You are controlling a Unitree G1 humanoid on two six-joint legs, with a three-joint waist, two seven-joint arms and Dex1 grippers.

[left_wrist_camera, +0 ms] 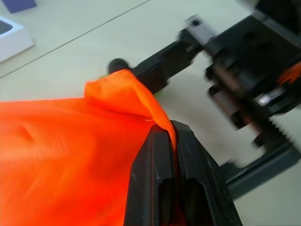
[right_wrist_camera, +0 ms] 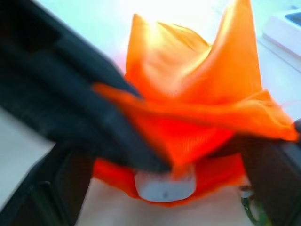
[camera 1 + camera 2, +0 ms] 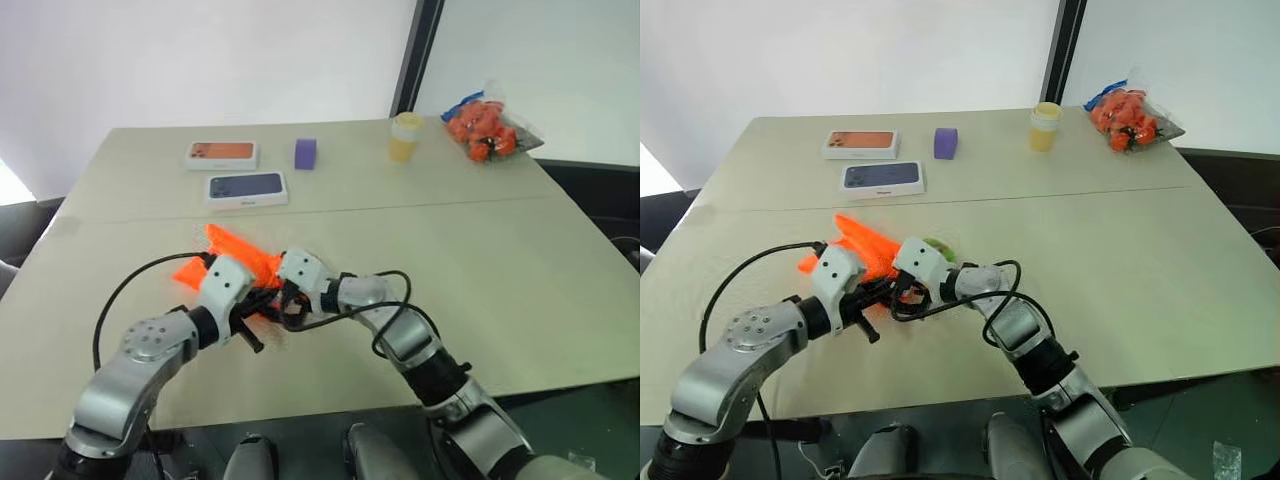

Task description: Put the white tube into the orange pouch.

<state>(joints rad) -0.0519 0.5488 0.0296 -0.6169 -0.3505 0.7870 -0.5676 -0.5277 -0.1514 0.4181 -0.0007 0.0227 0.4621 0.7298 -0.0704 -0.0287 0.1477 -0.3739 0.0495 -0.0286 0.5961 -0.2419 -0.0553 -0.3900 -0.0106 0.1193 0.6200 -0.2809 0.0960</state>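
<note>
The orange pouch [image 3: 235,255] lies bunched on the near-left part of the table [image 3: 480,270]. My left gripper [image 1: 171,129] is shut on the edge of its fabric, next to the mouth. My right gripper [image 2: 164,165] faces the mouth from the other side, its fingers [image 2: 275,174] spread wide on either side of it. The white tube [image 2: 164,186] sits end-on inside the mouth, and neither finger touches it. A small green charm [image 2: 249,207] hangs beside the pouch. In the head views the two grippers meet right at the pouch [image 3: 865,245].
At the back of the table lie an orange phone box [image 3: 221,153] and a blue one [image 3: 246,187]. A purple block [image 3: 305,152], a pale yellow cup [image 3: 405,136] and a clear bag of orange fruit [image 3: 485,125] also stand back there.
</note>
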